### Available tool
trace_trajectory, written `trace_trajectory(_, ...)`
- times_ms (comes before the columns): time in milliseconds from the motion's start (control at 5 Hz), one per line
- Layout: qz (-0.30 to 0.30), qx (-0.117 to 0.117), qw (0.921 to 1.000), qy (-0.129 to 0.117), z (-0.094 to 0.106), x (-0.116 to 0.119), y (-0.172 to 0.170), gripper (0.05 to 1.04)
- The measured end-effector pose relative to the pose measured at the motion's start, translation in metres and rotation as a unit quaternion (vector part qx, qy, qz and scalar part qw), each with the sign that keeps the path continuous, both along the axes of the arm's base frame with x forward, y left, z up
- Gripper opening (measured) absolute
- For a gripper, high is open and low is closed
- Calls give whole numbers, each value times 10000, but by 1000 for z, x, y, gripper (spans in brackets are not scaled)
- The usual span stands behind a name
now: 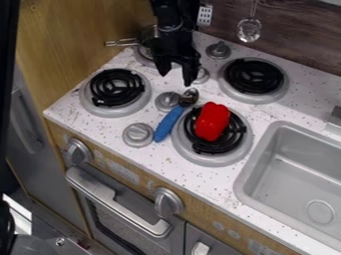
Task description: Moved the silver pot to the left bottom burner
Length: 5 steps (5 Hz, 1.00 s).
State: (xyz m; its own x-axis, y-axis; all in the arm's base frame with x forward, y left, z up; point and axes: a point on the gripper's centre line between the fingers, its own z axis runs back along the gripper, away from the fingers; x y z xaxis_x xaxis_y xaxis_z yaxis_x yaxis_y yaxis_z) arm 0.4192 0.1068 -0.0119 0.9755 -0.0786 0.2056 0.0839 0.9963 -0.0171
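Silver metal pot point(148, 34) sits at the rear left burner point(140, 56) of the white speckled stovetop point(86, 122), near its back left edge, handle pointing left; partly hidden by the arm. Black two-finger gripper point(176, 77) hangs just in front of the pot, fingers spread, nothing between them. Red toy pepper point(212, 121) rests on the front right burner point(212, 155); blue-handled utensil point(169, 123) lies just left of that burner.
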Motion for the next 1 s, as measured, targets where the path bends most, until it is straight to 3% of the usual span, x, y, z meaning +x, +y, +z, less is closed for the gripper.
trace_trajectory(400,-269,490,9970,-539,16,22,20,991)
trace_trajectory(600,-260,700,9943,-756,13,38,29,991)
trace_trajectory(1000,-84,810,9927,-893,-3,63,45,991)
